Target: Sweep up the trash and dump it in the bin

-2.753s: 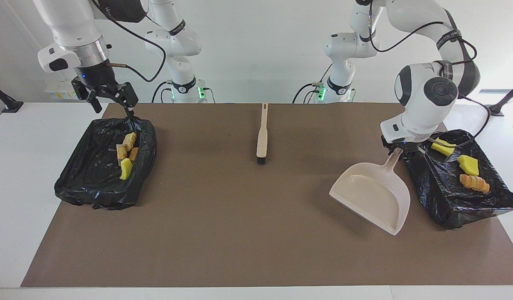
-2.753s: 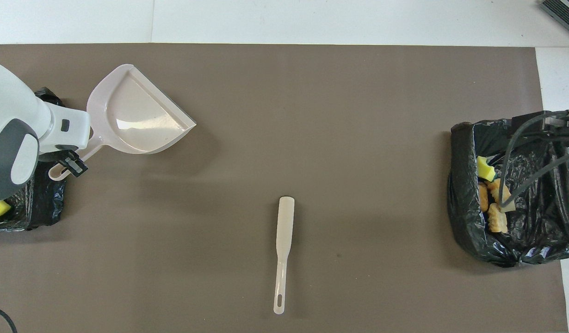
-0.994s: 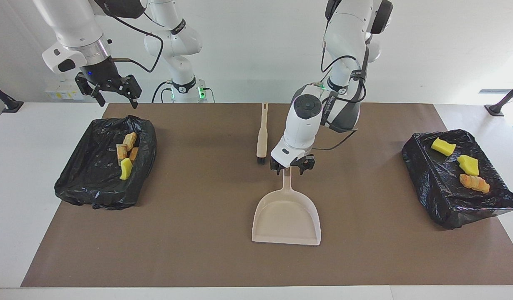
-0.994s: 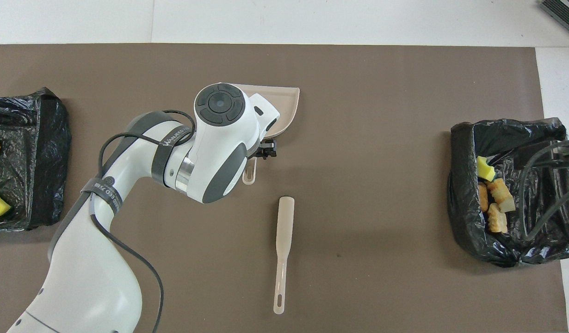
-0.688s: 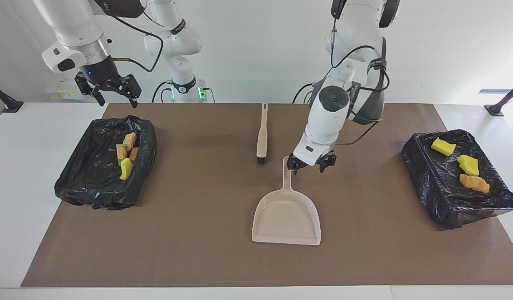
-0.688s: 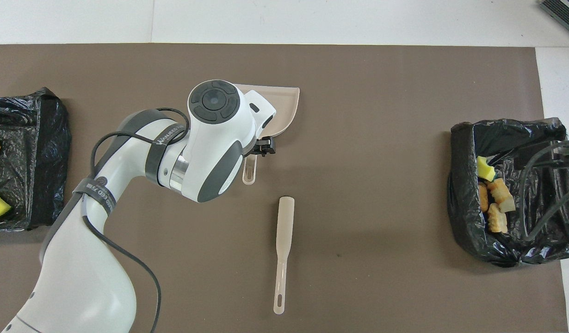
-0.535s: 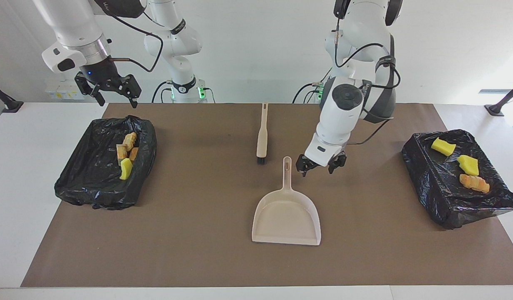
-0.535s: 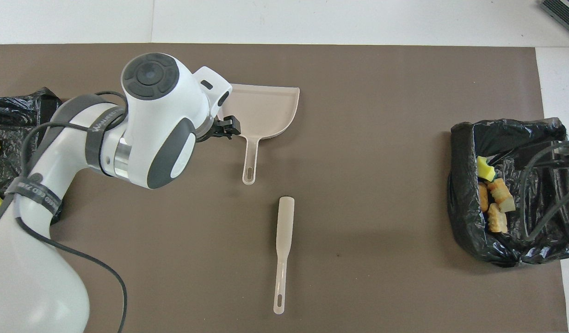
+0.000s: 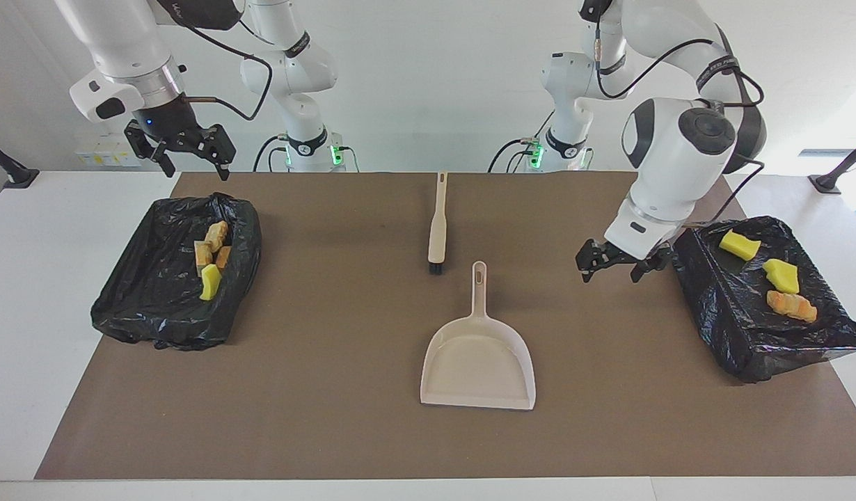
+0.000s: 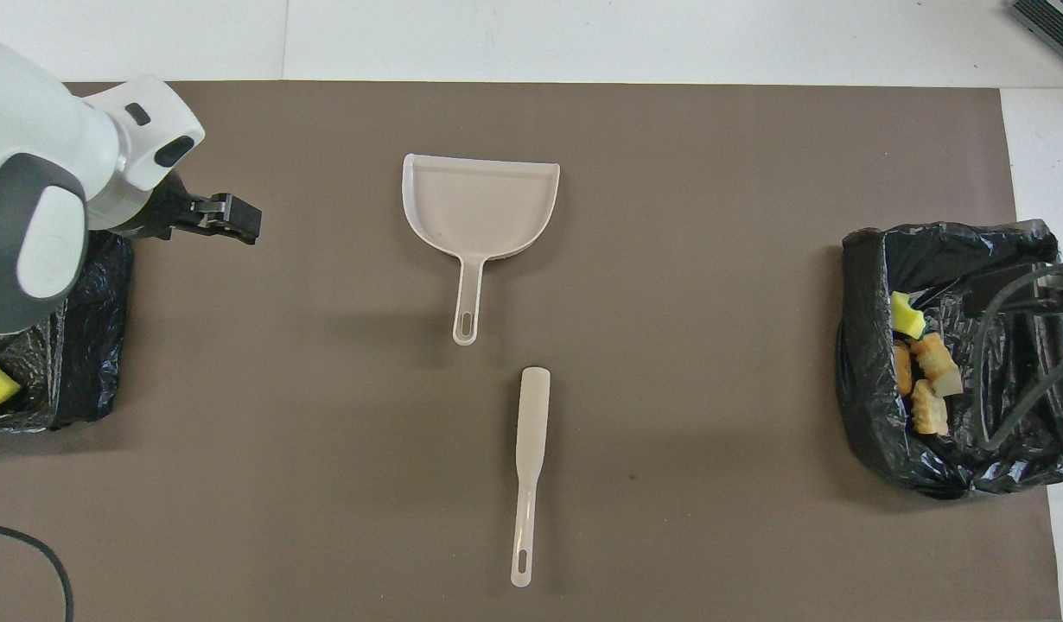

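The beige dustpan point(image 9: 478, 355) point(image 10: 480, 203) lies flat mid-mat, its handle toward the robots. The beige brush point(image 9: 437, 226) point(image 10: 530, 441) lies just nearer the robots. My left gripper point(image 9: 619, 268) point(image 10: 229, 216) hangs open and holds nothing, high over the mat beside the bin at the left arm's end point(image 9: 734, 327). Two yellow trash chunks point(image 9: 740, 245) and a croissant-shaped piece point(image 9: 790, 305) lie on that bin's black bag. My right gripper point(image 9: 191, 156) waits open above the other bin point(image 9: 156, 306), which holds several trash pieces point(image 9: 212, 257) point(image 10: 925, 380).
A brown mat point(image 9: 330, 390) covers most of the white table point(image 9: 24, 278). Both bins are lined with crumpled black bags. A black cable point(image 10: 30, 553) hangs from the left arm, above the mat.
My left gripper carried the dustpan from beside its bin to mid-mat, let go of the handle, and swung back toward that bin. The right gripper shifted slightly sideways above its bin.
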`<state>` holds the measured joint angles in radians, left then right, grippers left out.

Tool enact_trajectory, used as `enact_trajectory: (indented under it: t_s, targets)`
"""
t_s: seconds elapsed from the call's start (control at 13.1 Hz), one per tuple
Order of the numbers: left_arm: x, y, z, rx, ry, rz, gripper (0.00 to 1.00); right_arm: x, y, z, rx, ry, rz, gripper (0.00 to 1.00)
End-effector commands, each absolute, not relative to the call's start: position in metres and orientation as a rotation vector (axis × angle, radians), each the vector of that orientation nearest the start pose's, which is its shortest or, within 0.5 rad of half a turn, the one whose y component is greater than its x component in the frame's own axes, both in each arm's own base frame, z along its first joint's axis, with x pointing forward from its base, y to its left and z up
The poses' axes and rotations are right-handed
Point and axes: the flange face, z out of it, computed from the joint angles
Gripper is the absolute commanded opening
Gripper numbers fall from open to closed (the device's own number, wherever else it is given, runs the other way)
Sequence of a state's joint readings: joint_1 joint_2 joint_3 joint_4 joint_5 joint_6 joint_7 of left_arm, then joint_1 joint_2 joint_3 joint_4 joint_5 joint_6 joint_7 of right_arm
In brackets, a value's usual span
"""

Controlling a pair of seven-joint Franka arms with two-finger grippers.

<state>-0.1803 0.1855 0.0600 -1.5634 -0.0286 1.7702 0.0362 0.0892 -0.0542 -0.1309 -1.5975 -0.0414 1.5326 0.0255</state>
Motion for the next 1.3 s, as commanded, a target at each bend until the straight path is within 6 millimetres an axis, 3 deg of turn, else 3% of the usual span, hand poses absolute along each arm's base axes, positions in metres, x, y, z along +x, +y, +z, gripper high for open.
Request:
enact_trajectory:
  t_s: [0.0,0.23,0.38,0.61,0.69,1.22]
  targets:
    - [0.587,-0.037,0.567,-3.152,0.363,-0.025,1.00,0.527,-0.031,0.639,-3.171,0.076,0.007,1.00]
    - [0.569,-0.026,0.594,-3.157,0.338,-0.031,1.00,0.527,-0.031,0.639,-3.171,0.079,0.007,1.00]
    - [0.543,-0.022,0.620,-3.159,0.359,0.002,1.00,0.527,-0.034,0.638,-3.170,0.084,0.009,1.00]
    - [0.523,0.000,0.626,-3.164,0.311,0.087,1.00,0.521,-0.035,0.637,-3.167,0.086,0.031,1.00]
    - [0.515,0.016,0.627,-3.167,0.261,0.096,1.00,0.521,-0.035,0.635,-3.166,0.086,0.041,1.00]
    - [0.521,0.008,0.641,-3.144,0.276,0.051,1.00,0.522,-0.038,0.635,-3.166,0.095,0.032,1.00]
